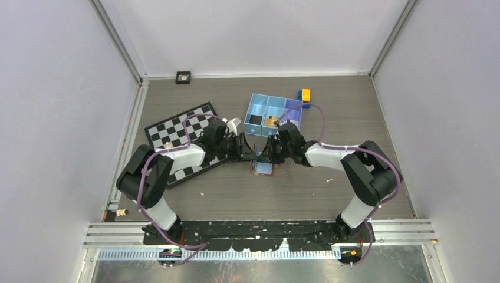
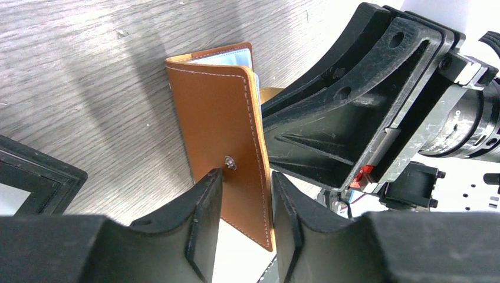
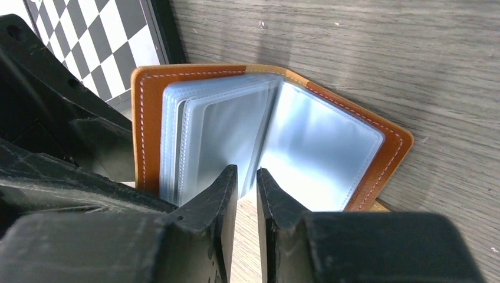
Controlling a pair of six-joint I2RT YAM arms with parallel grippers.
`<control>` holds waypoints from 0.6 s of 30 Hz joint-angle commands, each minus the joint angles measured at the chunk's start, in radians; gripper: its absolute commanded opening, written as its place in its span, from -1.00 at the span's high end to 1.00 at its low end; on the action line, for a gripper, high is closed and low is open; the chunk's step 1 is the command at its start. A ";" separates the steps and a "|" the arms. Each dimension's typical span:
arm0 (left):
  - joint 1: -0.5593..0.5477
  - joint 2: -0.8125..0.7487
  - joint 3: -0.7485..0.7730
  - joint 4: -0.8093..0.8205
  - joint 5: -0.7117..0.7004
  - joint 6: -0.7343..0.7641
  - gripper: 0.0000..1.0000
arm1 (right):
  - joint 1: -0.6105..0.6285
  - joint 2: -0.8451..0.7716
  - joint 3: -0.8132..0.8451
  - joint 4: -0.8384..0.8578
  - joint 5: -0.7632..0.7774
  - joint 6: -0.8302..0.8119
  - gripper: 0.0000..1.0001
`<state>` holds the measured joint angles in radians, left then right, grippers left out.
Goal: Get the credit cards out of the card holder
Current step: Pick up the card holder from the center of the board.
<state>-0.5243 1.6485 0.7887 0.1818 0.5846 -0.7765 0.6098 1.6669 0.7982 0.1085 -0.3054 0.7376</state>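
We see a grey wood-grain worktop (image 1: 330, 194) enclosed by plain pale walls (image 1: 259, 35) with aluminium corner posts (image 1: 118, 40), under soft even light.

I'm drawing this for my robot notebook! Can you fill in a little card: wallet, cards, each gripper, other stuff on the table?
Holder: small brown leather-like folding card holder, open like a book, clear plastic sleeves showing
Cards: none clearly visible in the sleeves
Left gripper: fingers either side of the brown cover, seemingly gripping it
Right gripper: fingers nearly together at the sleeves; unclear whether pinching one
Nearby: blue three-compartment plastic tray, black-and-white checkered mat, yellow-and-blue toy block
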 commanded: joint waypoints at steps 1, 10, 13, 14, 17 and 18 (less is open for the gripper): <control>-0.004 -0.019 0.014 0.008 0.000 0.012 0.33 | 0.005 -0.012 -0.003 0.050 -0.001 0.023 0.47; 0.015 -0.027 -0.009 0.053 0.024 -0.016 0.33 | -0.016 -0.020 -0.051 0.161 -0.061 0.072 0.22; 0.016 -0.036 -0.038 0.129 0.048 -0.037 0.11 | -0.016 -0.021 -0.054 0.175 -0.068 0.073 0.20; 0.017 -0.043 -0.040 0.134 0.051 -0.038 0.08 | -0.017 -0.021 -0.055 0.179 -0.073 0.073 0.21; 0.017 -0.049 -0.045 0.146 0.062 -0.041 0.06 | -0.015 -0.018 -0.055 0.186 -0.078 0.076 0.21; 0.017 -0.049 -0.046 0.152 0.064 -0.044 0.06 | -0.015 -0.017 -0.054 0.189 -0.079 0.079 0.21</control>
<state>-0.5095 1.6482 0.7513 0.2485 0.6029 -0.8059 0.5900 1.6669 0.7422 0.2306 -0.3584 0.8005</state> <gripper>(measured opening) 0.468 0.395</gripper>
